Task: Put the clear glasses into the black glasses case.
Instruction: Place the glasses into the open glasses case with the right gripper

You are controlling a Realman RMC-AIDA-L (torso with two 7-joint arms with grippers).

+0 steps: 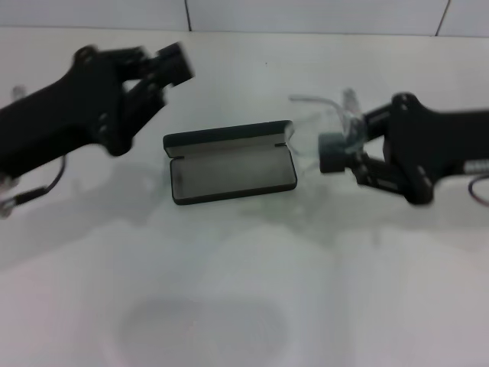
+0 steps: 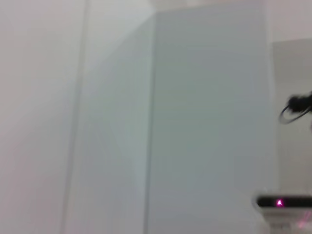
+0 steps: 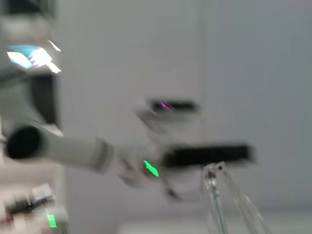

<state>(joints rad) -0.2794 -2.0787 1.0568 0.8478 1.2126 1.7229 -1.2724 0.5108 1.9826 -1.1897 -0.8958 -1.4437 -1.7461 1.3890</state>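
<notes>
You see the open oblong black glasses case point(image 1: 229, 162) at frame centre, empty. The right gripper point(image 1: 341, 150), centre right, is closed on the transparent clear glasses point(image 1: 321, 122); insertion remains. The left gripper point(image 1: 164, 73), upper left, holds nothing, fingers nearly shut.

Plain white matte worktop point(image 1: 252, 275) fills most of the head view, soft shadows on it, faint oval sheen near front edge. Behind it a white tiled wall point(image 1: 321, 14) with dark grout lines. Left wrist view: pale grey-white wall panels point(image 2: 204, 122), blurred.
</notes>
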